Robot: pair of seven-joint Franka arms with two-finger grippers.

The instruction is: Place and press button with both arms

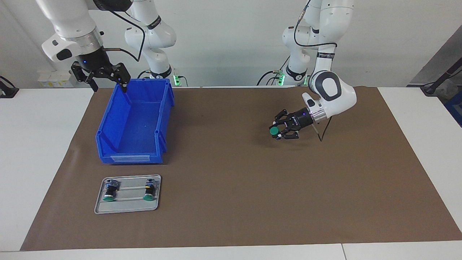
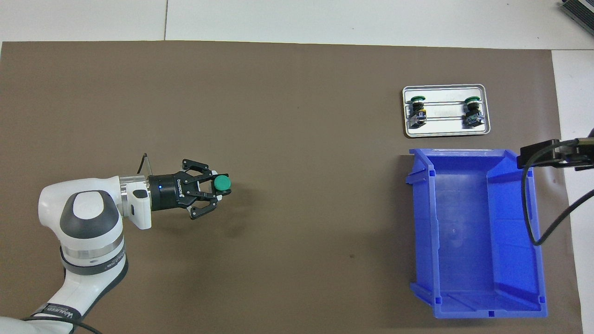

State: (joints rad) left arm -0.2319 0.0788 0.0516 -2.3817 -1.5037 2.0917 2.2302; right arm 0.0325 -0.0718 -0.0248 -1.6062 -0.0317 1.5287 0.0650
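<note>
A button (image 1: 275, 131) with a round green cap is held upright between the fingers of my left gripper (image 1: 278, 132), low over the brown mat (image 1: 231, 180) at the left arm's end. From overhead the same button (image 2: 223, 183) sticks out of the left gripper (image 2: 217, 186), cap pointing up at the camera. My right gripper (image 1: 109, 86) hangs open and empty over the blue bin's end nearest the tray. Two more buttons (image 1: 108, 194) (image 1: 148, 192) lie on a grey tray (image 1: 126, 208).
The blue bin (image 1: 108, 122) stands at the right arm's end, with nothing in it (image 2: 420, 222). The tray (image 2: 443, 133) lies just farther from the robots than the bin. White table surface (image 1: 36, 144) borders the mat.
</note>
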